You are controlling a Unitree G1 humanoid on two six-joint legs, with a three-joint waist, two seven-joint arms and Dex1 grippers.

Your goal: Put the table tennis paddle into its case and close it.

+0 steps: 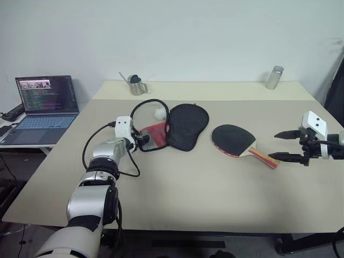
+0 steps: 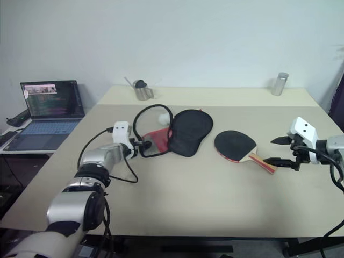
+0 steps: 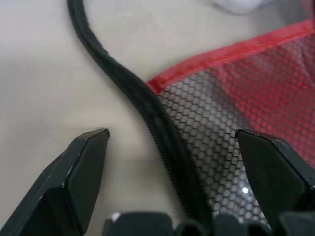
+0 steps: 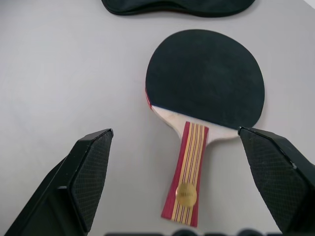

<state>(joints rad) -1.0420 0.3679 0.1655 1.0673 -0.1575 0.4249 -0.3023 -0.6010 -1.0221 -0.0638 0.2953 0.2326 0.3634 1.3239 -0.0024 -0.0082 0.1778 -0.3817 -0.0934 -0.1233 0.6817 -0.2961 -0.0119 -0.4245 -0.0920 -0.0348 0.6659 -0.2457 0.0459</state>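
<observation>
My left gripper (image 1: 141,141) straddles the case (image 1: 172,127) rim, jaws wide, empty; right gripper (image 1: 286,145) jaws wide beside the paddle (image 1: 239,142).

No readable text anywhere. Round gold emblem on the paddle (image 4: 204,93) handle, lettering too small to make out. Laptop (image 1: 45,107) screen shows lines of code or text, illegible from here. No legible mark on the case (image 1: 185,124).
</observation>
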